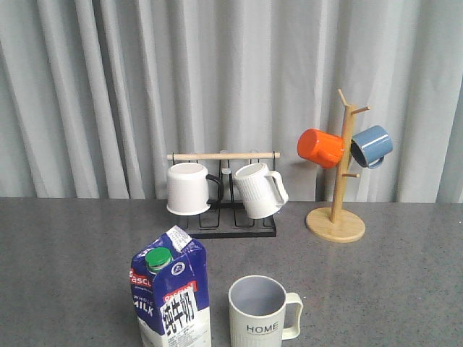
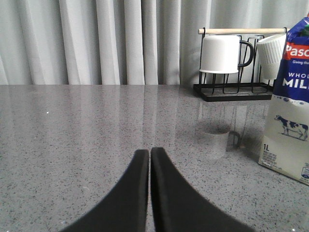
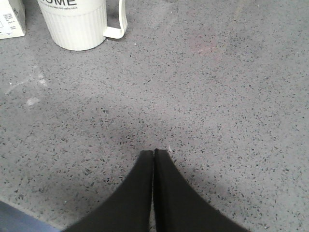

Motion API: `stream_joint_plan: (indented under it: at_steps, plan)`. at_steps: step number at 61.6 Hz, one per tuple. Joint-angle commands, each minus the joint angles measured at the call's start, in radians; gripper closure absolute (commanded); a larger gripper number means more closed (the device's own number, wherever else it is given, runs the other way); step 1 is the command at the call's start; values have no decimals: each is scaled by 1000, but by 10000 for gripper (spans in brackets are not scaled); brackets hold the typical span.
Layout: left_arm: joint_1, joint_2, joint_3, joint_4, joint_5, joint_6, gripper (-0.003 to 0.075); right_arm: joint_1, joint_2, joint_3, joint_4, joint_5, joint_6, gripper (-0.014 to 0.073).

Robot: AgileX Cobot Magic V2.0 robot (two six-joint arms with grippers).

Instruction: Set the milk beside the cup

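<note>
The milk carton (image 1: 171,296), blue and white with a green cap, stands upright at the table's front, just left of the HOME cup (image 1: 258,311). A small gap lies between them. The carton also shows in the left wrist view (image 2: 288,111), and a corner of it in the right wrist view (image 3: 10,18). The cup's ribbed base and handle show in the right wrist view (image 3: 79,21). My left gripper (image 2: 149,151) is shut and empty, low over the table, apart from the carton. My right gripper (image 3: 153,152) is shut and empty above bare table. Neither gripper shows in the front view.
A black rack (image 1: 224,189) at the back holds a plain white mug with black handle (image 1: 188,188) and a ribbed white mug (image 1: 259,189). A wooden mug tree (image 1: 340,181) at the back right carries an orange mug (image 1: 320,147) and a blue mug (image 1: 372,145). Grey curtains hang behind.
</note>
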Motion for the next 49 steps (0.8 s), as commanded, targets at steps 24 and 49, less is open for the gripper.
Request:
stream_joint_plan:
  at_steps: [24,49]
  plan:
    - [2,-3,20,2,-81,-16,728,-7,0,-28,-13,-60,-2,599]
    - [2,-3,20,2,-81,-16,727,-7,-18,-5,-16,-78,-6,599]
